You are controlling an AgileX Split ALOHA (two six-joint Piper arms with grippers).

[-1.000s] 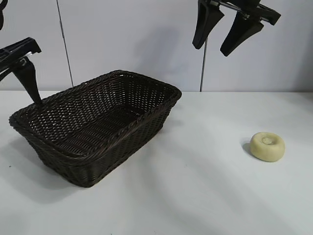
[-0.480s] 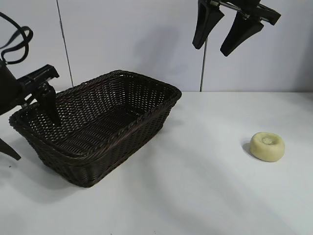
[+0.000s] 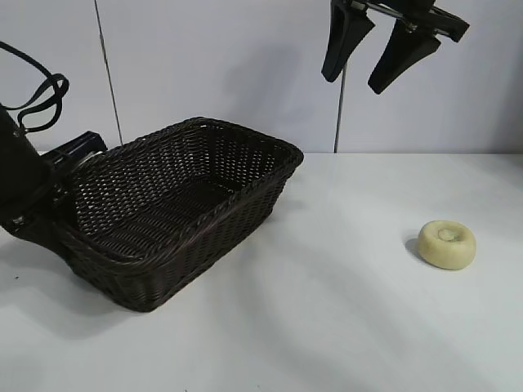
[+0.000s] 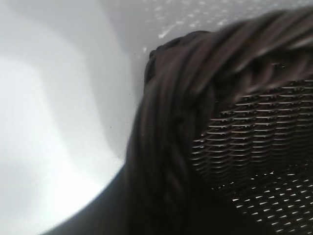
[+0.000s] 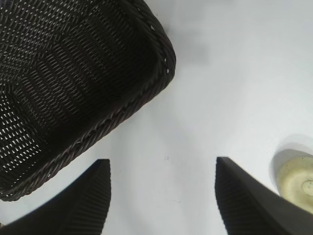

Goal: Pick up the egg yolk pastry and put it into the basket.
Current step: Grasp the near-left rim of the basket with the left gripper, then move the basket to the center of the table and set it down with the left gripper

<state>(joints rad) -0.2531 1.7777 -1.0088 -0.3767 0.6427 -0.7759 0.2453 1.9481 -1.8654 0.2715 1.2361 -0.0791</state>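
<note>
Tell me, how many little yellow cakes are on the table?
1. The egg yolk pastry sits on the white table, right of the basket and apart from it. None shows inside the basket.

White table [image 3: 343, 327] — basket [image 3: 188, 204], egg yolk pastry [image 3: 446, 243]

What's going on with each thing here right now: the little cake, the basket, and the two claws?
egg yolk pastry: lying flat on the table, dimple up, untouched, well apart from the basket.
basket: upright, nothing in it.
left tool: low at the basket's left end, against the rim.
right tool: raised high, open, holding nothing.
</note>
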